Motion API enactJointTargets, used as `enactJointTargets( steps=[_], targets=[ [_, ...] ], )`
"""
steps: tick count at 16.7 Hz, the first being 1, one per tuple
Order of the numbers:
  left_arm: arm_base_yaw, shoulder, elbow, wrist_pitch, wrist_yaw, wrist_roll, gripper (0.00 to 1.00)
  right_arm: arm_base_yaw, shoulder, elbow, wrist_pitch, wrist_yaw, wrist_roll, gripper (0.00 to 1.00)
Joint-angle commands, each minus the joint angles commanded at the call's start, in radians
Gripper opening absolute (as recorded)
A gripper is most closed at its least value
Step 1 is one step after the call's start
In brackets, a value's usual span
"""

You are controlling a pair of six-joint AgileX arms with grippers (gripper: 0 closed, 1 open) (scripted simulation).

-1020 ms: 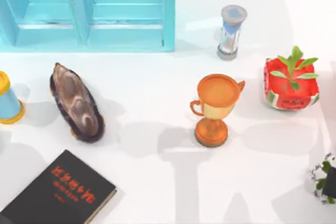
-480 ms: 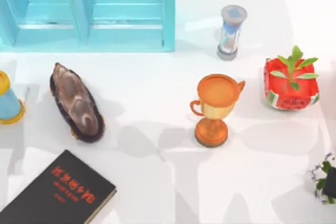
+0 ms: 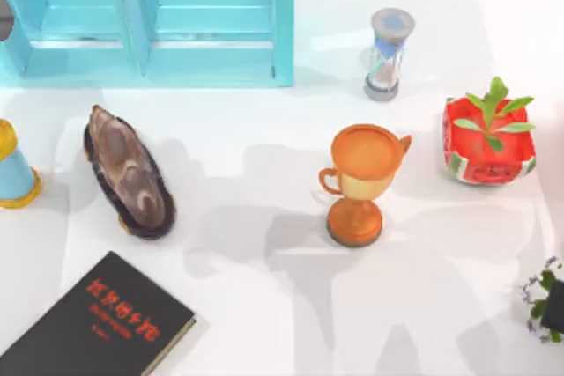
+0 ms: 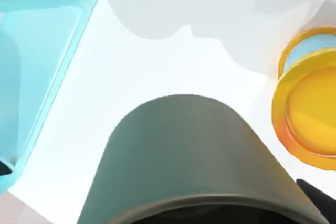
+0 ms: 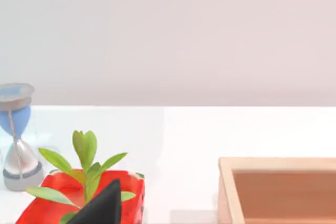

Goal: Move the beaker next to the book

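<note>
A light blue thing with a yellow rim and base stands upright at the table's far left edge. In the left wrist view the light blue thing shows its yellow rim from above, close beside the grey beaker held in my left gripper (image 4: 194, 161), which hangs over the bare table between the light blue thing and the cyan cabinet. A grey sliver of the held beaker (image 3: 3, 22) sits at the top view's left edge. The black book (image 3: 99, 323) with red lettering lies flat at the front left. A dark tip of my right gripper (image 5: 102, 205) shows in the right wrist view.
A cyan cabinet (image 3: 150, 19) fills the back left. A dark oval shell-like piece (image 3: 129, 173) lies between the light blue thing and centre. An orange goblet (image 3: 359, 182), an hourglass (image 3: 388, 53), a red potted plant (image 3: 487, 140), a small plant (image 3: 548, 301) and a wooden box (image 5: 278, 190) stand to the right.
The arm shadows on the table have shifted and spread, and a grey sliver of the held beaker has come in at the left edge. Nothing on the table has moved.
</note>
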Motion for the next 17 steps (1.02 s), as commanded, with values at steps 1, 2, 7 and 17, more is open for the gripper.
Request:
enactJointTargets(
  steps=[1,2,7,17],
  targets=[
    [-0.025,-0.019,-0.007,0.004,-0.002,-0.067,0.0,0.0,0.0,0.0,0.0,0.0,0.0,1.0],
    [-0.052,-0.038,-0.015,0.008,-0.003,-0.129,0.0,0.0,0.0,0.0,0.0,0.0,0.0,1.0],
    [-0.194,-0.128,-0.06,0.018,0.005,-0.411,0.0,0.0,0.0,0.0,0.0,0.0,0.0,1.0],
    [-0.384,-0.269,-0.197,-0.003,0.019,-0.962,0.0,0.0,0.0,0.0,0.0,0.0,0.0,1.0]
  ],
)
